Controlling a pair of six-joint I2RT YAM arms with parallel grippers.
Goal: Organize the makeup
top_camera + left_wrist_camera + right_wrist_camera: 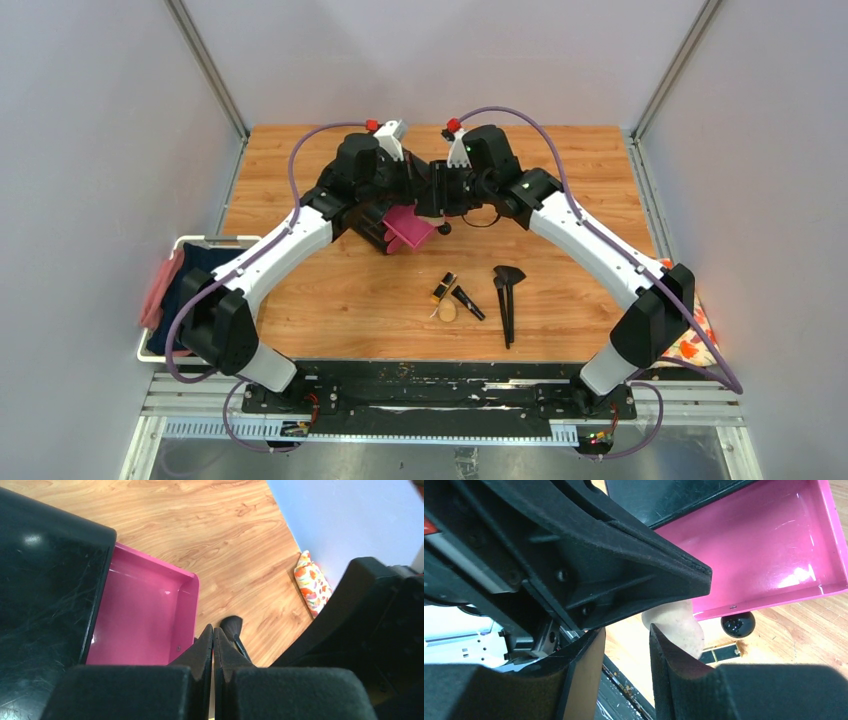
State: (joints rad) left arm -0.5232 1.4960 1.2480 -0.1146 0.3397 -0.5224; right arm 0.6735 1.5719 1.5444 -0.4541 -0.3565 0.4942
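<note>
Right tool [674, 625] near beige sponge [676, 622] above open pink drawer [764, 545]

Left fingers [214, 647] closed, right fingers [676, 630] partly open

This is a robotics lab test cell. A wood-grain counter [300, 300] sits boxed in by plain grey panels [90, 200] on aluminium framing, with two cabled arms bolted to a black base rail [440, 395] at its near edge.

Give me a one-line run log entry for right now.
right gripper: partly open near beige sponge, beside open pink drawer | left gripper: shut, empty | on table: sponge, case, tube, brushes
</note>
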